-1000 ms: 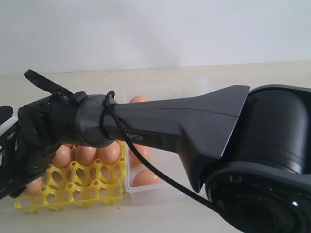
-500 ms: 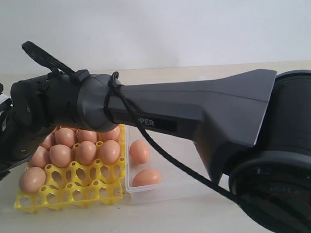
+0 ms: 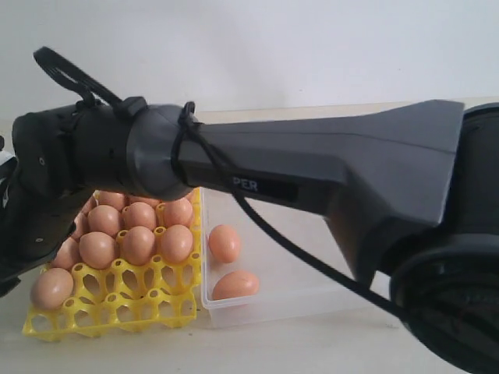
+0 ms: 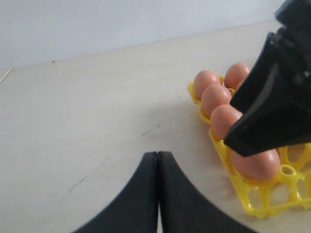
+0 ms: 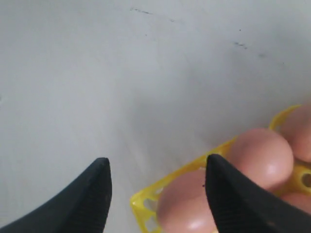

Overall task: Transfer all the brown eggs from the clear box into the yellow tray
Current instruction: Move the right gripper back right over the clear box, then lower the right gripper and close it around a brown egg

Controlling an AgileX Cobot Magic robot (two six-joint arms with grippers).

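Three brown eggs (image 3: 224, 243) lie in the clear box (image 3: 265, 310), one behind the other near its left wall and not touching. Just left of the box, the yellow tray (image 3: 117, 310) sits on the pale surface (image 4: 87, 121). Eggs fill its rear cups, and one more sits at the left edge nearer the front. The right arm (image 3: 312, 187) reaches across above the tray and hides part of it. The right gripper (image 5: 158, 165) hangs over a corner of the tray, its jaws wide apart with nothing between them. The left gripper (image 4: 158, 158) is near the tray's side, jaws pressed together and holding nothing.
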